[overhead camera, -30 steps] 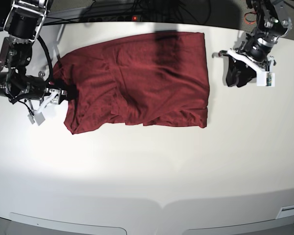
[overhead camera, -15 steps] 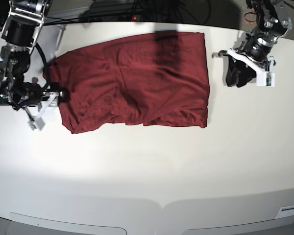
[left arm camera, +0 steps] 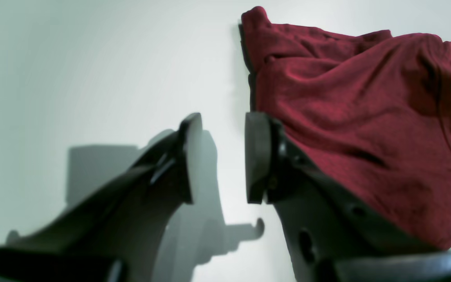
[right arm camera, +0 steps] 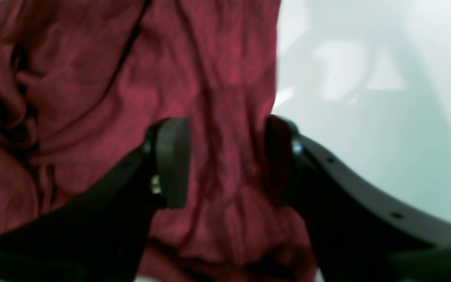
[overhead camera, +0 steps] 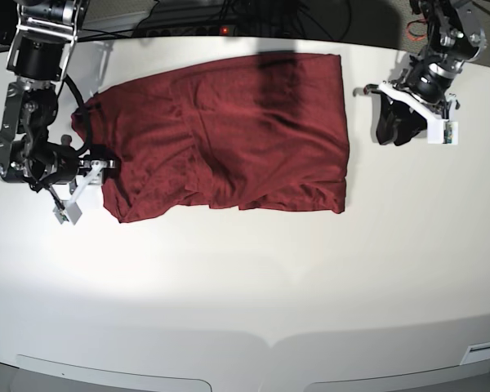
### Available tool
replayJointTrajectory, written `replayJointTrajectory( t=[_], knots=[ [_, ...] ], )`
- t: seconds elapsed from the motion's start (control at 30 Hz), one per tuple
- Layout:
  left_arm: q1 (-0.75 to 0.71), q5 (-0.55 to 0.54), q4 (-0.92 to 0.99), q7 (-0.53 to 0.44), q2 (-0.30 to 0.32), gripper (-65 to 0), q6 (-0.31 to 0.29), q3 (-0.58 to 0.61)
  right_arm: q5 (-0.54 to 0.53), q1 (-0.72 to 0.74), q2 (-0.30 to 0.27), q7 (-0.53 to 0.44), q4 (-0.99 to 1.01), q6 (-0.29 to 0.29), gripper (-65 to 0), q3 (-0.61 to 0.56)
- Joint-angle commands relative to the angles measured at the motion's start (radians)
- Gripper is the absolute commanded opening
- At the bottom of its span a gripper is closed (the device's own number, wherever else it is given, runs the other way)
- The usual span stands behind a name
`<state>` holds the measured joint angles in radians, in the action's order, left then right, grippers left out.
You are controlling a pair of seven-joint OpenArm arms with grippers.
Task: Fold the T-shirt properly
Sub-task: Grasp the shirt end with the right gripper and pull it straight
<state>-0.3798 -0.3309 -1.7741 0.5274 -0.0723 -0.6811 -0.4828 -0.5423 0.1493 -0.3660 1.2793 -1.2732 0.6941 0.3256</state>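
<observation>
The maroon T-shirt (overhead camera: 229, 131) lies wrinkled and partly folded on the white table (overhead camera: 245, 286), toward the back. My right gripper (overhead camera: 104, 167) is at the shirt's lower left edge. In the right wrist view this gripper (right arm camera: 227, 160) is open, its fingers (right arm camera: 172, 160) wide apart with the shirt's fabric (right arm camera: 217, 58) lying between and under them. My left gripper (overhead camera: 390, 126) hovers over the bare table just right of the shirt's right edge. In the left wrist view it (left arm camera: 219, 156) is open and empty, with the shirt (left arm camera: 366, 117) beside its right finger.
Dark cables (overhead camera: 229, 16) and a small red light (overhead camera: 224, 30) lie behind the table's back edge. The table's front edge curves along the bottom of the base view. Bare table surface extends in front of the shirt.
My right gripper shifted left along the shirt's left edge, then slightly down and back. The shirt's left edge was drawn a little leftward. The left arm has not moved.
</observation>
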Motion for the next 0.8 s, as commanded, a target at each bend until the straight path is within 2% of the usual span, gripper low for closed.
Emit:
replayJointTrajectory(
  t=[0.0,0.1,0.27,0.4,0.57,0.63,0.77],
  knots=[
    [0.003,-0.018,-0.019,-0.026,0.004,-46.7,-0.008,-0.001,-0.027,0.014,-0.013,0.028,-0.011,0.004,-36.5,0.001],
    [0.003,-0.018,-0.019,-0.027,0.004,-46.7,-0.008,-0.001,-0.075,0.014,-0.014,0.084,-0.011,0.004,-36.5,0.001],
    [0.003,-0.018,-0.019,-0.027,0.004,-46.7,-0.008,-0.001,-0.113,0.014,-0.013,0.095,-0.011,0.004,-36.9,0.001],
    [0.003,-0.018,-0.019,-0.027,0.004,-46.7,-0.008,-0.001,-0.12,0.014,-0.013,0.091,-0.011,0.004,-48.8,0.001],
    [0.003,-0.018,-0.019,-0.026,0.004,-46.7,-0.008,-0.001,-0.054,-0.004,-0.013,-0.019,-0.011,0.004,-65.0,0.001],
    [0.003,-0.018,-0.019,-0.026,0.004,-46.7,-0.008,-0.001,-0.032,-0.014,-0.014,-0.079,-0.011,0.004,-65.0,0.001],
    [0.003,-0.018,-0.019,-0.023,0.004,-46.7,-0.008,-0.001,-0.042,-0.006,-0.014,-0.141,-0.011,0.004,-65.0,0.028]
  ],
)
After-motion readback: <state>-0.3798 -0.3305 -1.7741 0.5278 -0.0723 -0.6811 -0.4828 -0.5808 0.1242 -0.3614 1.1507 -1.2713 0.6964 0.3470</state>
